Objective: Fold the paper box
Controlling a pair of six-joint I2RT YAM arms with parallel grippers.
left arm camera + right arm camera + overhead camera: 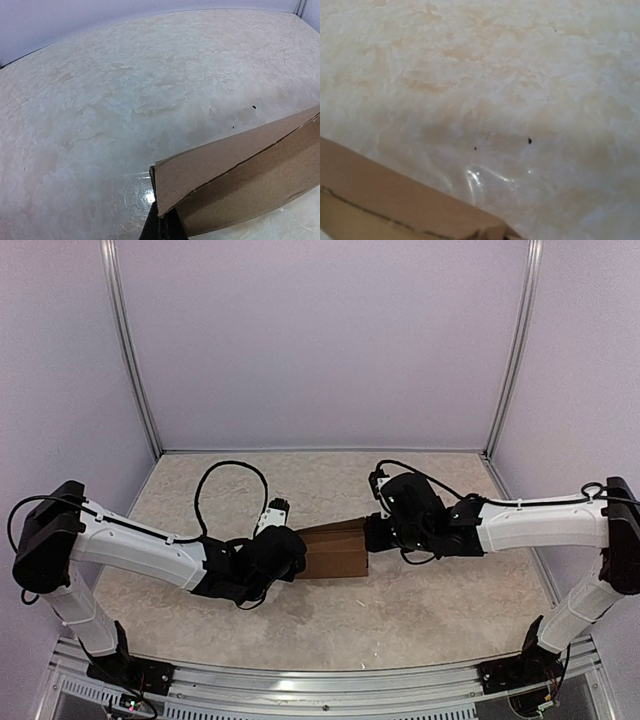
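Both arms reached in from the near edge and met mid-table. Left gripper [287,552] had its jaws closed, tips against the left end of the paper box [336,551]. Right gripper [372,534] was also closed, against the right end. The box sat on the table [420,610] between them, already a small rectangular body, walls up, lid still open. The box was wide open: the left wrist view showed into it along its length. I'd call it not nearly done, lid still to fold over and close. Couldn't tell whether either gripper pinched a cardboard edge or only pushed, since the fingers were barely in view. Further back: the left arm's cable loop [232,475] behind the box, then mottled tabletop and plain walls. Nothing in the way except the arms crowding both ends.
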